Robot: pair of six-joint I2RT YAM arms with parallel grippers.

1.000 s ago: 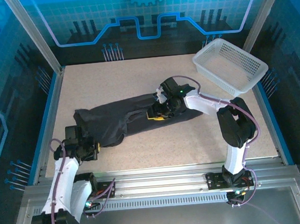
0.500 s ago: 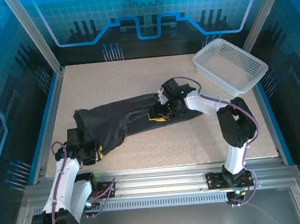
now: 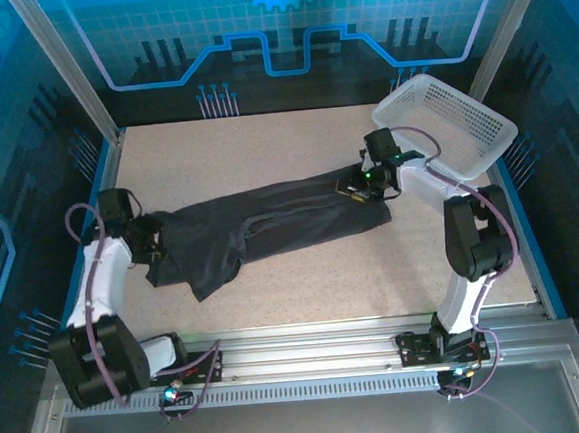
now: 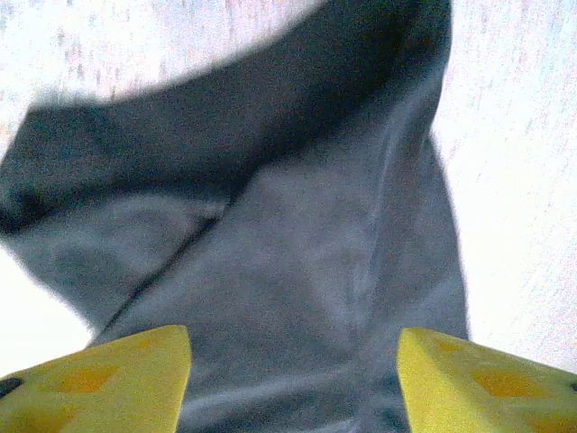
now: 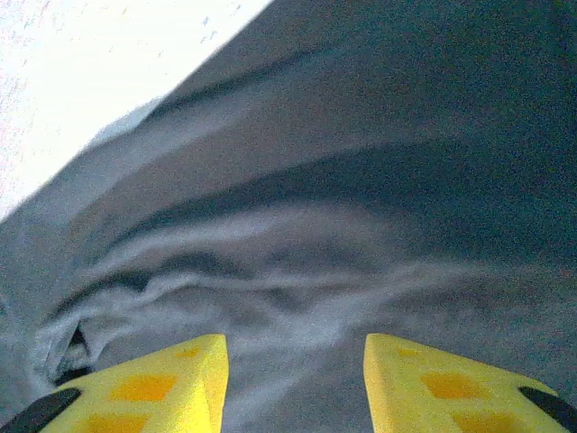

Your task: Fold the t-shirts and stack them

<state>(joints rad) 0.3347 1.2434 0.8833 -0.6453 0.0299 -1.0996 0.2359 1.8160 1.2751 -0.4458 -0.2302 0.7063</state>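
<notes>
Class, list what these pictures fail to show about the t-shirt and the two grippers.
Top view: left gripper fingertips too small, dark against the t-shirt; contact unclear.
Top view: right gripper fingertips hidden under its own wrist.
Left wrist view: blurred cloth, cut off by the frame; which part unclear.
Right wrist view: folds hide the layer count.

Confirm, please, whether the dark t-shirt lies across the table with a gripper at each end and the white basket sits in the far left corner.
Not quite: the top external view shows the white basket in the far right corner, not the left. The dark t-shirt does lie across the table, left gripper and right gripper at its ends.
</notes>
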